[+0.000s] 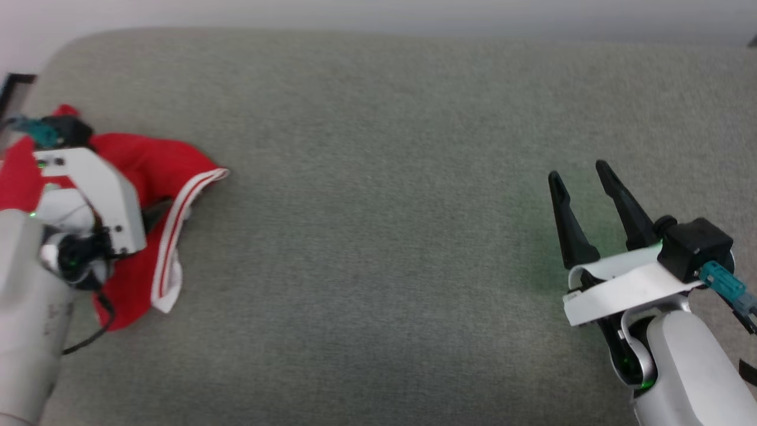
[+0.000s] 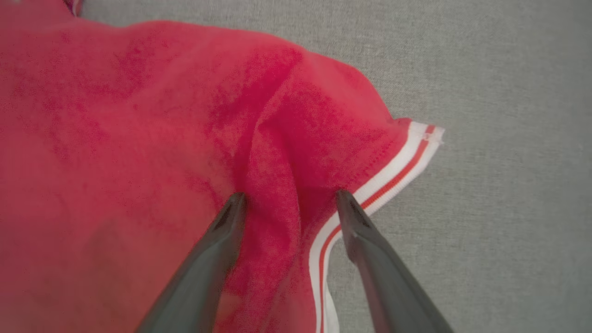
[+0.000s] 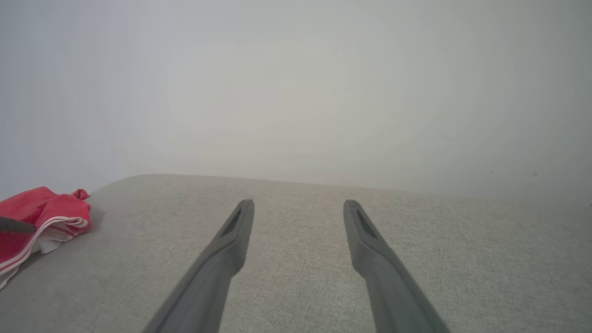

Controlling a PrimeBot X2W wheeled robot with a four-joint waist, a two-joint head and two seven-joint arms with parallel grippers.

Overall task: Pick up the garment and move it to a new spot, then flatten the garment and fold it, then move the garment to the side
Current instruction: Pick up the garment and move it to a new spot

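Note:
The garment (image 1: 155,158) lies crumpled at the far left of the grey cushion, red with a red-and-white striped trim (image 1: 168,248) along its right edge. My left gripper (image 2: 287,196) is open and low over it. Its two dark fingertips straddle a raised red fold (image 2: 273,152) beside the trim (image 2: 393,175), and whether they touch the cloth I cannot tell. In the head view the pale left wrist (image 1: 89,195) covers the middle of the garment. My right gripper (image 1: 578,170) is open and holds nothing, over bare cushion at the right. In its own view (image 3: 298,203) the garment (image 3: 41,208) shows at the far left.
The grey-green fabric cushion (image 1: 378,207) stretches wide between the two arms, and its rounded back edge meets a pale wall (image 3: 296,92). A thin black frame (image 1: 13,89) stands at the far left edge beyond the garment.

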